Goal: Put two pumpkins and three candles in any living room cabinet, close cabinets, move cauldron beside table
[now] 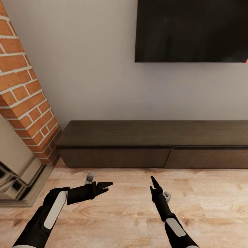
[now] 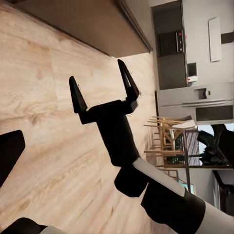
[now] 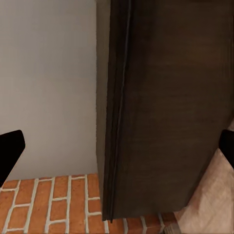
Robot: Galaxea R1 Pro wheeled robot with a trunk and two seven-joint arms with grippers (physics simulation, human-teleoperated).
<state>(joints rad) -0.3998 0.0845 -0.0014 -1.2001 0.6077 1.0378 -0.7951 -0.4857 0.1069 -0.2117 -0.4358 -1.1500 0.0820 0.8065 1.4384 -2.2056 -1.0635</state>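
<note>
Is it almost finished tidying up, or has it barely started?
Hard to say. The cabinet has both visible drawer fronts shut and its top bare, but the pictures cannot settle whether anything is already inside. Nothing is in hand: the left gripper and right gripper are both open and empty above the wooden floor, facing the cabinet.

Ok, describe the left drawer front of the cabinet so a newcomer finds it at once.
Below the wall-mounted black screen runs a long low dark-brown cabinet. Its left drawer front is the flat, handleless panel nearest the brick fireplace, wider than the panel on its right.
</note>
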